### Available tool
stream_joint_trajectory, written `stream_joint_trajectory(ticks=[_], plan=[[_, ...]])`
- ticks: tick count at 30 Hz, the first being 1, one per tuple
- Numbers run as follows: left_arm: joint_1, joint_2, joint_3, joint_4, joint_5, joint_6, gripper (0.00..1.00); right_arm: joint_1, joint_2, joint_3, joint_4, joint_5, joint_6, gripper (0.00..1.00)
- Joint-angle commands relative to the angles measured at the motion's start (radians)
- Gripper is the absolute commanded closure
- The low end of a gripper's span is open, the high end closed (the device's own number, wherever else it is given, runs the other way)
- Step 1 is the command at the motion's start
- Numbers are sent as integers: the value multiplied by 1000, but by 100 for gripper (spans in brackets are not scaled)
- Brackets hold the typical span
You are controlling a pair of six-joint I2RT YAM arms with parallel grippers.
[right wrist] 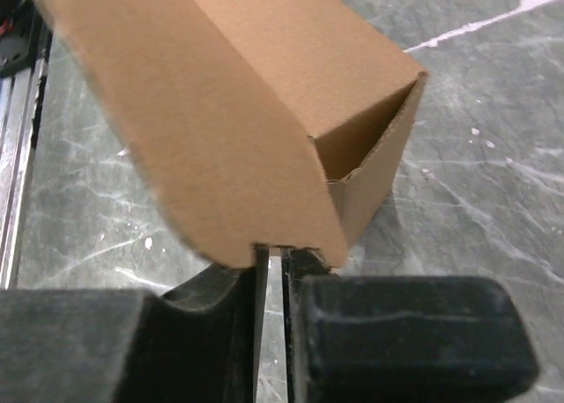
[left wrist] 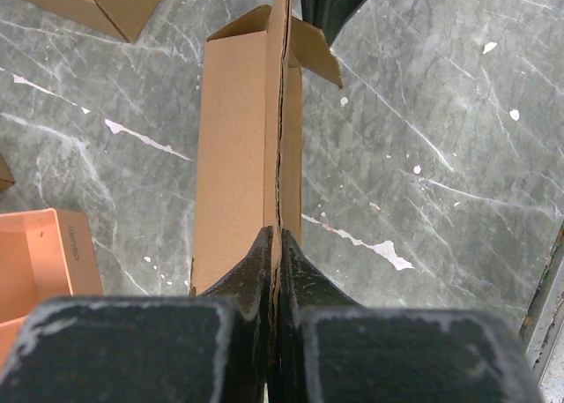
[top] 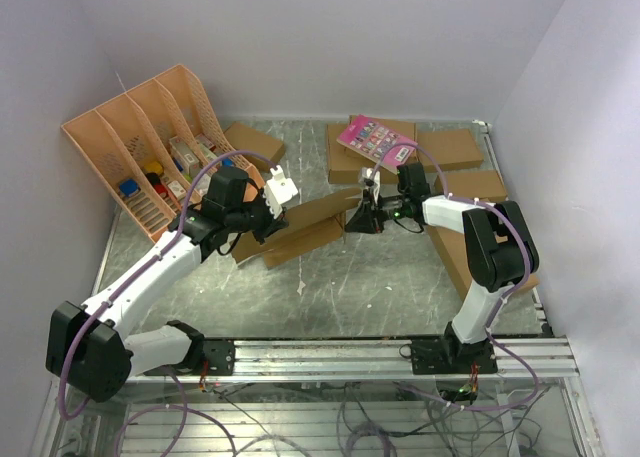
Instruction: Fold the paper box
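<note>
The paper box (top: pixel 300 227) is a narrow oblong brown cardboard tube, held by my left gripper just above the grey table. My left gripper (top: pixel 268 220) is shut on an upright cardboard flap at the box's left end; in the left wrist view the fingers (left wrist: pixel 261 262) pinch that thin edge (left wrist: pixel 280 156) and the box (left wrist: pixel 233 138) runs away from them. My right gripper (top: pixel 362 217) is at the right end. In the right wrist view its nearly closed jaws (right wrist: pixel 284 251) are at a flap of the box (right wrist: pixel 264 94), whose open end shows beside them.
An orange file rack (top: pixel 140 147) stands at the back left. A brown box bearing a pink card (top: pixel 375 142) and flat brown boxes (top: pixel 470 187) lie at the back right. A small brown box (top: pixel 255 142) lies behind the left gripper. A metal rail (top: pixel 380 352) runs along the near edge.
</note>
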Motion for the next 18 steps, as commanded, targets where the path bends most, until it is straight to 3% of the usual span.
stream_joint_trajectory(ticks=[1,5,14,18], plan=[[-6,13,-5,-6,29,-10,93,-3,0,-28,134,95,120,93],[-6,16,-5,-5,36,-10,93,5,-12,-64,230,152,196,99],[-6,22,-5,-7,44,-9,93,16,-50,-173,459,208,277,59],[-7,22,-5,-6,50,-8,93,24,-64,-232,585,233,312,50]])
